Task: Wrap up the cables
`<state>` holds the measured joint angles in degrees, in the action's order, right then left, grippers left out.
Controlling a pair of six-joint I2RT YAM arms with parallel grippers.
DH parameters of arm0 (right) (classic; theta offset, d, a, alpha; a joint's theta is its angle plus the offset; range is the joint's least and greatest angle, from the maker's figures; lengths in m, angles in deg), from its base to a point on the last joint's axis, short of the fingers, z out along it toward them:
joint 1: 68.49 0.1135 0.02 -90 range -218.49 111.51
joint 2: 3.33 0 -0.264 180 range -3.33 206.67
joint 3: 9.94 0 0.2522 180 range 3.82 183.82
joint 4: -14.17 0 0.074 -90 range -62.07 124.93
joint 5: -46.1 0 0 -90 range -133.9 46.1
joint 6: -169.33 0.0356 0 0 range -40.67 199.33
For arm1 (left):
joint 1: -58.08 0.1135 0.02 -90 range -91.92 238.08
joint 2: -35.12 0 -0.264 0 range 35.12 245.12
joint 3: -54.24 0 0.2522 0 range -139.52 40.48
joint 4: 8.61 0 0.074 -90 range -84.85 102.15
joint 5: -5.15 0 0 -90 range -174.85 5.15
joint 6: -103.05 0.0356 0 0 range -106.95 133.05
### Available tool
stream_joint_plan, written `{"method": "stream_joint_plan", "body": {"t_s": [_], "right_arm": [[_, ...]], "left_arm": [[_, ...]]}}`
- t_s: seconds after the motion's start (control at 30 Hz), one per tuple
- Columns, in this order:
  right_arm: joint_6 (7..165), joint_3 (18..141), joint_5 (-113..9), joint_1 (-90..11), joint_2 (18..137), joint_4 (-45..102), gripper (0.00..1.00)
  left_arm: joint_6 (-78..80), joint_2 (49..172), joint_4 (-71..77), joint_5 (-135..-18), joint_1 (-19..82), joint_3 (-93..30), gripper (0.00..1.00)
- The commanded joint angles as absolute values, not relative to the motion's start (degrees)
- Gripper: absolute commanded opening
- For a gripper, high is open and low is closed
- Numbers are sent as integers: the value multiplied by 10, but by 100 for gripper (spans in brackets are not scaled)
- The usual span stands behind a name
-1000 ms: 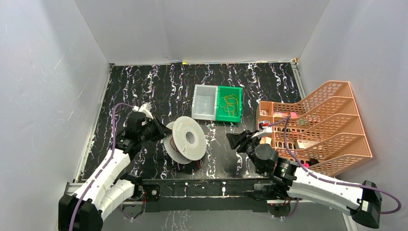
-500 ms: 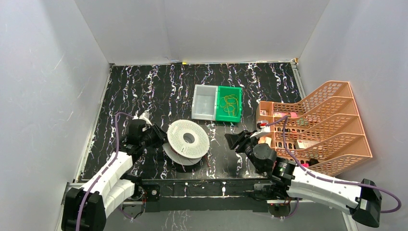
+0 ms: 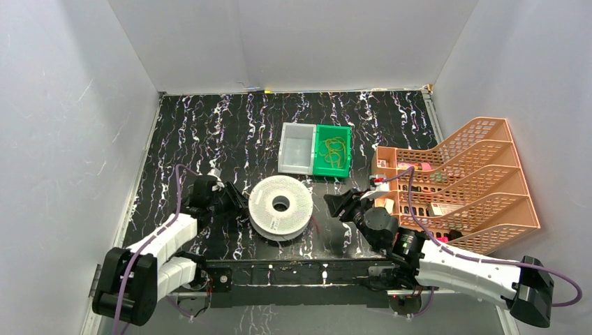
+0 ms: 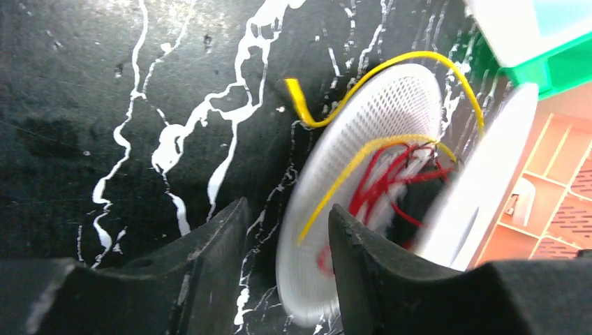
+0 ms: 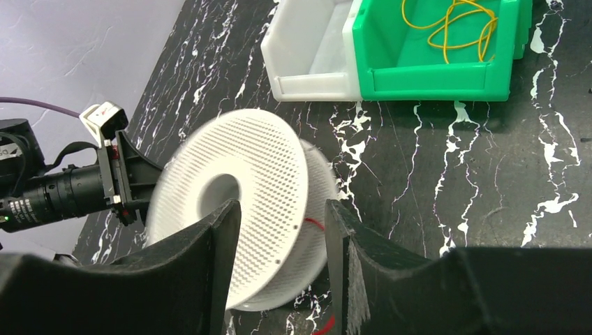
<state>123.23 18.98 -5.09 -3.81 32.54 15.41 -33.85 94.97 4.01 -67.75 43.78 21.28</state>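
In the middle of the table, the white spool (image 3: 299,208) sits nearly flat between the 2 arms. 1 yellow cable (image 4: 297,101) is draped loosely over its flange with an end loose by the table, so I'd call the wrapping barely started. There's some red wire (image 4: 377,188) round the core too. The other cables (image 5: 454,24) are bunched in the green bin (image 5: 433,77), untouched. The left gripper (image 4: 287,209) is parted, flange edge in the gap, not pinching it I think. The right gripper (image 5: 283,206) is spread, empty, near the spool.
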Motion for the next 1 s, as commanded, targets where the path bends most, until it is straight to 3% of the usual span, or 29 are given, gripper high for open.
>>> {"method": "stream_joint_plan", "body": {"t_s": [0.0,0.17,0.47,0.8,0.97], "right_arm": [[1240,191,-43,-34,328,116,56],[1243,190,-39,-34,322,123,57],[1244,191,-32,-34,311,137,58],[1228,211,-10,-35,340,154,67],[1181,265,0,-37,395,186,75]], "left_arm": [[-338,973,26,-672,441,205,47],[-338,991,37,-687,440,187,55],[-323,959,98,-734,441,153,61],[-277,932,189,-762,440,80,69],[-226,950,240,-761,441,20,85]]}}
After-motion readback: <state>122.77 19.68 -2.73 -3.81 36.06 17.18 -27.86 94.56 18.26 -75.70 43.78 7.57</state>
